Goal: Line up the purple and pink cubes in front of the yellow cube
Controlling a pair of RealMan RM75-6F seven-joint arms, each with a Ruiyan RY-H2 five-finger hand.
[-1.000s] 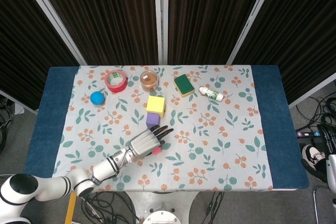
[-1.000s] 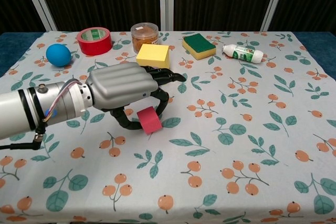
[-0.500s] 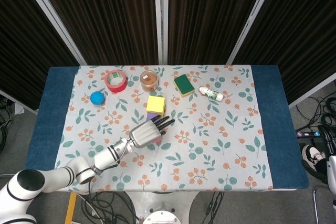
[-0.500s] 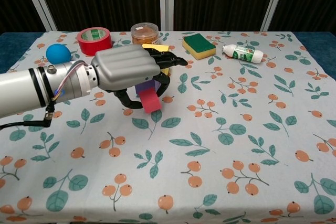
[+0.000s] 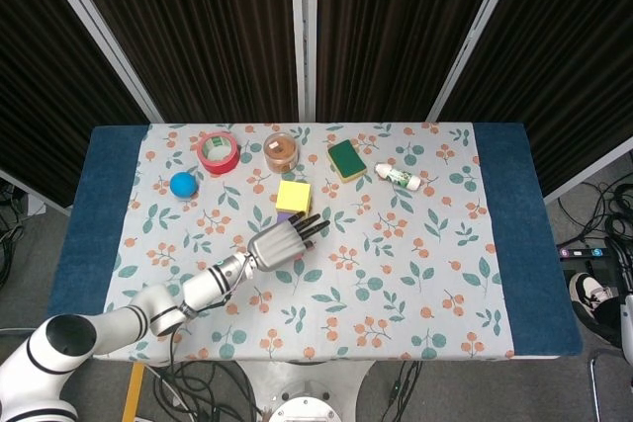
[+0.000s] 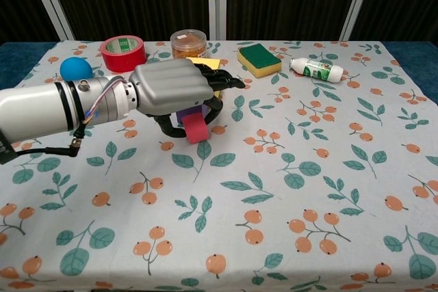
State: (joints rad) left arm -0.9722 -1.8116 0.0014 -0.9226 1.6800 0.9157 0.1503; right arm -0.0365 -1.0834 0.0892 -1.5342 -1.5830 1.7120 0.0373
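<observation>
My left hand (image 5: pixel 280 243) (image 6: pixel 176 89) hovers just in front of the yellow cube (image 5: pixel 294 196) (image 6: pixel 213 68), palm down. It holds the pink cube (image 6: pixel 194 128) under its fingers, low over the cloth. The purple cube (image 6: pixel 186 113) shows only as a sliver beneath the hand, right behind the pink one; in the head view the hand hides the pink one and part of the purple one. The yellow cube is partly covered by the fingertips in the chest view. My right hand is in neither view.
Along the back stand a red tape roll (image 5: pixel 218 152), a brown-filled jar (image 5: pixel 281 150), a green-and-yellow sponge (image 5: pixel 347 159) and a small white bottle (image 5: pixel 400 177). A blue ball (image 5: pixel 183 184) lies at the left. The flowered cloth (image 5: pixel 415 274) covers the table.
My left hand has carried the pink cube away from me, toward the yellow cube, and now partly covers the purple cube in the head view.
</observation>
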